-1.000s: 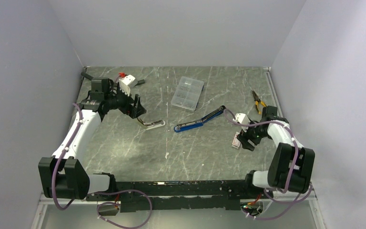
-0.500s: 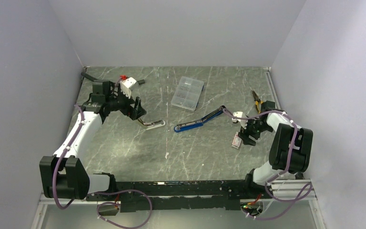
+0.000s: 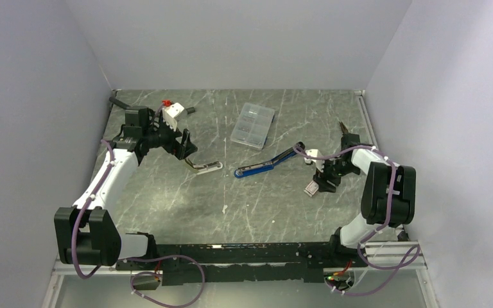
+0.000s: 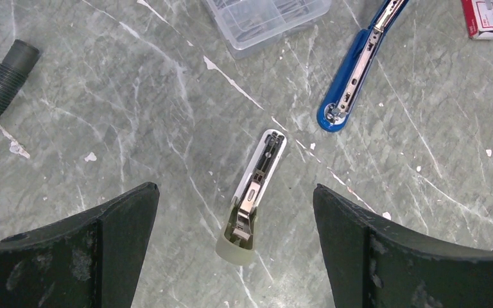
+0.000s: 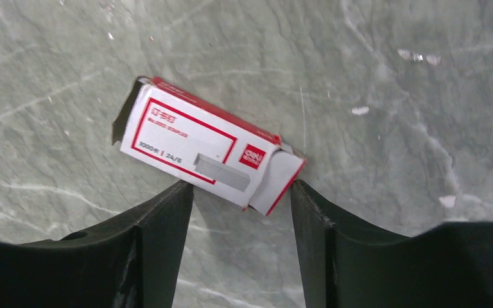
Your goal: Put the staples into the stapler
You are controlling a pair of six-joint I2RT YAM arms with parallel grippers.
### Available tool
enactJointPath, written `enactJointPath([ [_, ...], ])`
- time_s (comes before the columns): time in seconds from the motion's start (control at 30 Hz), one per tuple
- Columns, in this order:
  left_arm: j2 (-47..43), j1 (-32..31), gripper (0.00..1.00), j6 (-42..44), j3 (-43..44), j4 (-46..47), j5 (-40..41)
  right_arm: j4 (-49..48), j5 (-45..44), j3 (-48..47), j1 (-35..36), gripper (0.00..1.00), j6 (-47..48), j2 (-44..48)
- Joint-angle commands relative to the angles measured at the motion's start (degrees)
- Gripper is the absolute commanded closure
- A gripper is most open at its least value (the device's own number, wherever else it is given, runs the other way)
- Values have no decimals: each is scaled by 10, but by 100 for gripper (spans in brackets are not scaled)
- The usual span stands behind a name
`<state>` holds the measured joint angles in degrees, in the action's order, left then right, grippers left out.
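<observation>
Risk of slip: staple box [image 5: 205, 144], contents unseen, lying skewed on table [image 5: 391, 64], one corner between jaws of half-open right gripper [image 5: 241, 185], liable to pivot or spill on closing; left gripper [image 4: 235, 187] wide above white stapler [image 4: 266, 160].

Clear compartment case [image 3: 252, 125] at back of table; black ribbed hose [image 4: 0, 80] far left.
</observation>
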<state>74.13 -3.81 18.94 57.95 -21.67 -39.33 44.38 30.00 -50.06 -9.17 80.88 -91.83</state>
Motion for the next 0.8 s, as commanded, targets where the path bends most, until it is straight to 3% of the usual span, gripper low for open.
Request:
enactJointPath([
  [0.0,-9,1,5,19,-4,13,-17,12,38,30,31,41,-43,26],
  [0.23,-34,1,5,40,-14,5,-15,-57,20,80,142,46,-194,87],
  [0.47,-72,1,5,48,-26,0,13,-64,0,59,244,43,-342,85],
  [0.77,-98,1,5,61,-30,-25,26,-27,-1,72,295,41,-358,92],
])
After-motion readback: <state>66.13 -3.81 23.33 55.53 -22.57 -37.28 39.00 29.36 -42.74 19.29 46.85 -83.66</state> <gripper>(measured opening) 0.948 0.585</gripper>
